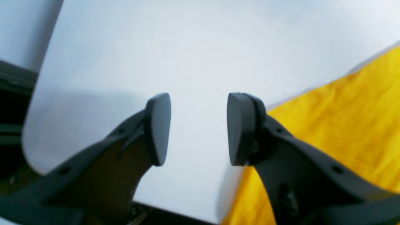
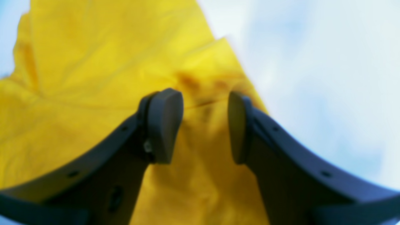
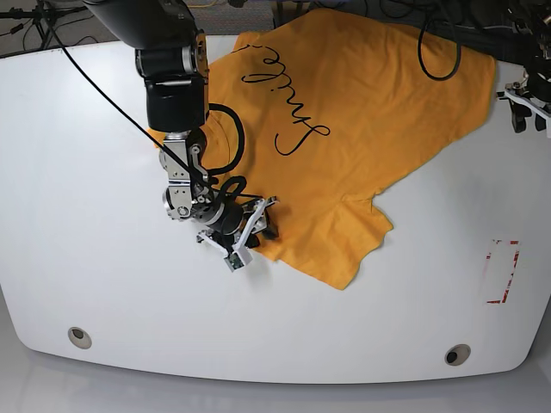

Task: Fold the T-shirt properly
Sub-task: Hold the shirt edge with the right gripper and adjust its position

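Black right gripper [image 3: 251, 237] nearest base camera, fingers spread. T-shirt [image 3: 336, 112]: orange-yellow, black cursive script, wrinkled, lying from 11 to 2 o'clock on the white table [image 3: 284, 335], one part reaching toward 5. Right fingers over its cloth; grip contact unclear. Left gripper [image 1: 198, 129] at 2 o'clock, fingers wide, bare table between, cloth just beside. Count: one shirt, two grippers, two round table inserts [image 3: 458, 354], at 7 and 5.
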